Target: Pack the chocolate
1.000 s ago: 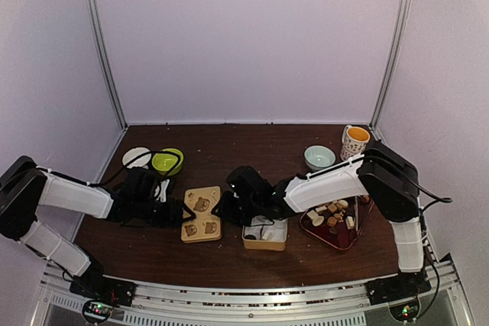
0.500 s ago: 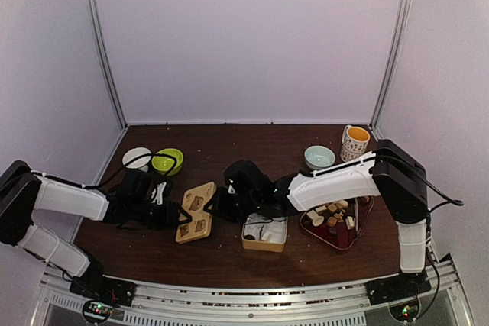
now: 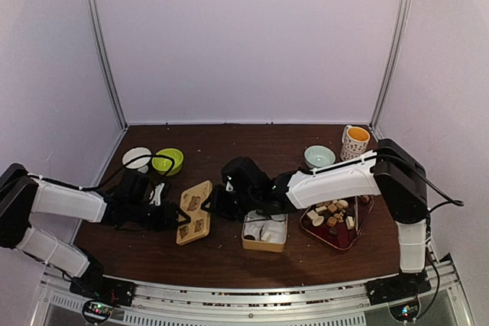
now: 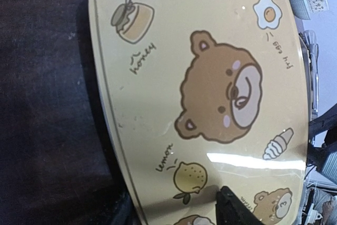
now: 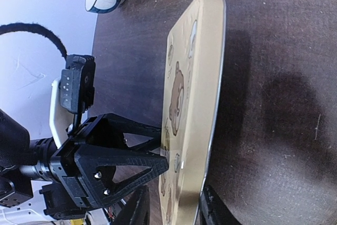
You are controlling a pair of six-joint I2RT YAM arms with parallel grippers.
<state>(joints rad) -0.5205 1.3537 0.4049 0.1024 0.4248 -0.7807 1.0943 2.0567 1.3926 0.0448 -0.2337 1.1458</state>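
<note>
The chocolate, small white, tan and dark pieces, lies in a red tray (image 3: pixel 325 236) at the right as a heap (image 3: pixel 330 213), and a few pieces (image 3: pixel 263 230) lie in an open tan tin (image 3: pixel 263 246). A tan lid with bear pictures (image 3: pixel 193 211) stands tilted on its edge left of the tin. My left gripper (image 3: pixel 182 215) is part open at the lid's left edge; one fingertip (image 4: pixel 231 209) presses on the printed face (image 4: pixel 200 93). My right gripper (image 3: pixel 218 205) is open, its jaws straddling the lid's right edge (image 5: pixel 195 93) with a gap on one side.
A green bowl (image 3: pixel 168 160) and a white bowl (image 3: pixel 136 156) stand at the back left. A pale teal bowl (image 3: pixel 319 156) and a spotted mug (image 3: pixel 355 141) stand at the back right. The left gripper (image 5: pixel 121 164) shows in the right wrist view.
The lid lay flat on the table; now its right side is raised and it stands tilted. Both grippers have moved slightly left with it.
</note>
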